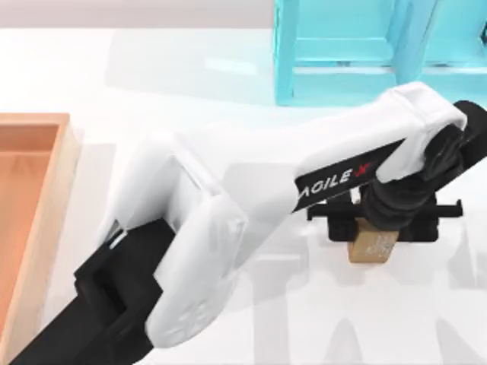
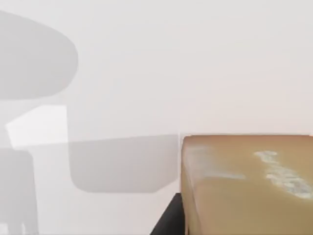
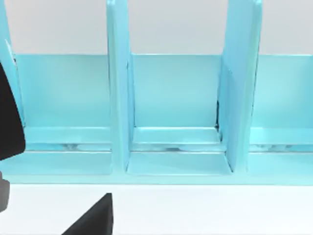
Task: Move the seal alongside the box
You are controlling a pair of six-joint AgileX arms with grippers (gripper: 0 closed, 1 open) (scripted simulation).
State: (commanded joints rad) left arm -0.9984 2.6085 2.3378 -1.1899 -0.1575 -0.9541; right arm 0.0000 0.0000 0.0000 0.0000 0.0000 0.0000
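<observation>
Seal (image 1: pixel 370 248) — toward the bench's right edge, under the left claw (image 1: pixel 380 228); whether the claw is closed on it cannot be told. Box (image 1: pixel 34 220) — far left edge, well apart. Transfer judged barely begun — carry and placement remain.

seal (image 2: pixel 247 183) close up, pale markings on face | white table (image 2: pixel 195 63) | shadows

On the surface (image 1: pixel 91 68) I count one seal (image 1: pixel 370 248), which is a small brown block, and one box (image 1: pixel 39 205), a wooden tray at the left edge. I also count one light blue shelf (image 1: pixel 342 53) at the far side; in the right wrist view I see three upright dividers on it. One white arm (image 1: pixel 251 190) reaches across.
</observation>
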